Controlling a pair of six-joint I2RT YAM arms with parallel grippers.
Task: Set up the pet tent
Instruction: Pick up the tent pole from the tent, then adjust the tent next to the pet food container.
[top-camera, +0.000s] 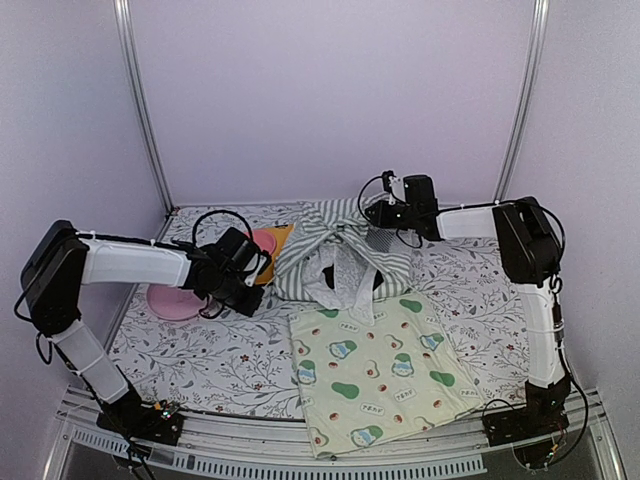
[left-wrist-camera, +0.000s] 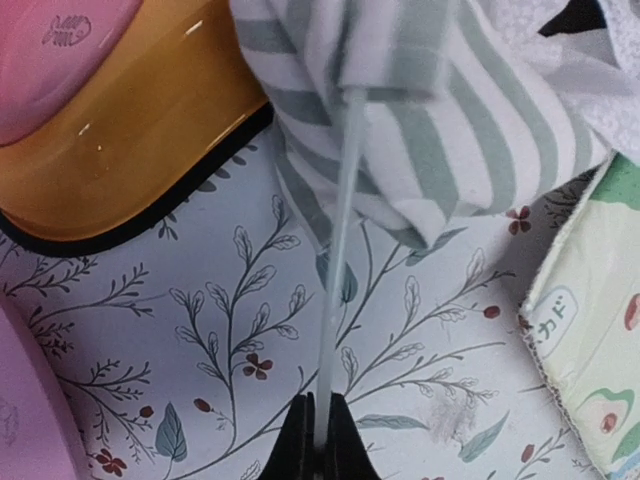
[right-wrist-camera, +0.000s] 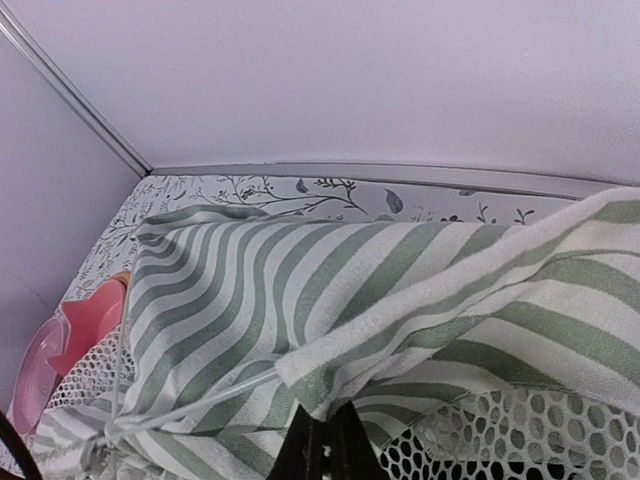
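Observation:
The pet tent (top-camera: 340, 245), sage-green and white striped, lies half collapsed at the table's middle back, its white lace curtain (top-camera: 345, 285) spilling forward. My left gripper (top-camera: 252, 272) is at the tent's left side, shut on a thin white pole (left-wrist-camera: 335, 300) that runs up into a striped fabric sleeve (left-wrist-camera: 400, 60). My right gripper (top-camera: 378, 215) is at the tent's back right, shut on a fold of striped fabric (right-wrist-camera: 340, 385) and holding it raised. Mesh (right-wrist-camera: 520, 440) shows below that fold, and another pole (right-wrist-camera: 190, 405) runs to the left.
The avocado-print mat (top-camera: 385, 370) lies in front of the tent, reaching the near edge. The orange double pet bowl (top-camera: 268, 245) with pink dishes (top-camera: 178, 300) sits left of the tent, right beside my left gripper. Walls and frame posts close the back and sides.

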